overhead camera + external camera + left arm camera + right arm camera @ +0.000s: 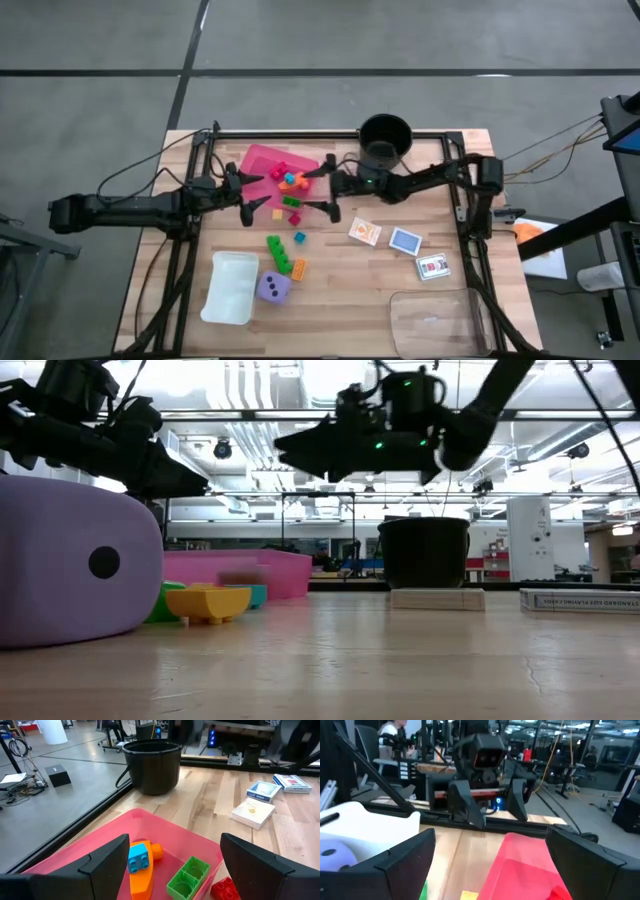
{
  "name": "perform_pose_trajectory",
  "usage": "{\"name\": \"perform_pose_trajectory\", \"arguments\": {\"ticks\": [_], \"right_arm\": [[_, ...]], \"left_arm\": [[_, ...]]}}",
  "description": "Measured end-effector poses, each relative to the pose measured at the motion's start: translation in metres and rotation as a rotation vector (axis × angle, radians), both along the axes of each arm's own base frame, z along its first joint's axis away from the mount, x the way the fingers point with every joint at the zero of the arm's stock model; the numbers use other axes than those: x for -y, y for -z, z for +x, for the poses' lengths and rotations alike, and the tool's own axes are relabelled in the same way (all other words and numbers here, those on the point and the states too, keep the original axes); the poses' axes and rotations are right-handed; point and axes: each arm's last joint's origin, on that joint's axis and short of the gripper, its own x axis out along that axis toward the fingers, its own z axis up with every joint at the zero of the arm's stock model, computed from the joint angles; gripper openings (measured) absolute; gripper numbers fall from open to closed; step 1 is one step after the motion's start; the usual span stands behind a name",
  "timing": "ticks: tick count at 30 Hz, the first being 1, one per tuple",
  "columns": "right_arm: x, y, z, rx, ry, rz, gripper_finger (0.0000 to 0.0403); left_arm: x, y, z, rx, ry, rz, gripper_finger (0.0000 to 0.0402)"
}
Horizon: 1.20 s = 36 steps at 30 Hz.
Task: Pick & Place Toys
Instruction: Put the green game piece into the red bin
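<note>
The pink tray (pixel 262 160) holds several small bricks (pixel 290 180); the left wrist view shows a blue brick (pixel 138 857) on an orange piece, a green one (pixel 187 876) and a red one (pixel 225 889). More bricks lie on the table: green (pixel 279 253), orange (pixel 298 268), teal (pixel 298 237) and red (pixel 294 218). The purple die (pixel 273 288) rests near the front. Three cards (pixel 405 240) lie at the right. My left gripper (pixel 255 192) and right gripper (pixel 318 188) hover open and empty, facing each other across the tray.
A black round pot (pixel 385 140) stands at the far edge, right of the tray. A white container (pixel 232 288) sits beside the die, and a clear container (pixel 435 320) sits at the near right. A dark frame (pixel 200 150) runs around the table.
</note>
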Motion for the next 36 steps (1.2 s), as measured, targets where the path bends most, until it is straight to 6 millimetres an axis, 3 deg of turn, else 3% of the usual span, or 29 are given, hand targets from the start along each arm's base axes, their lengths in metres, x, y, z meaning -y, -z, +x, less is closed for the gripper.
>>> {"name": "perform_pose_trajectory", "arguments": {"ticks": [8,22,29,36], "right_arm": [[-0.012,-0.014,-0.058,0.010,0.032,-0.023,0.0378],[-0.034,-0.003,-0.168,0.039,0.079,0.042,0.0378],[-0.040,0.012,-0.199,0.037,0.130,0.050,0.0378],[-0.041,0.025,-0.214,0.016,0.182,0.065,0.0378]], "left_arm": [[0.000,0.001,0.000,-0.005,-0.004,-0.016,0.0315],[-0.001,0.005,0.003,-0.027,-0.008,-0.023,0.0315],[-0.001,0.004,0.003,-0.022,-0.008,-0.022,0.0315],[0.000,0.004,0.003,-0.016,-0.003,-0.047,0.0315]]}}
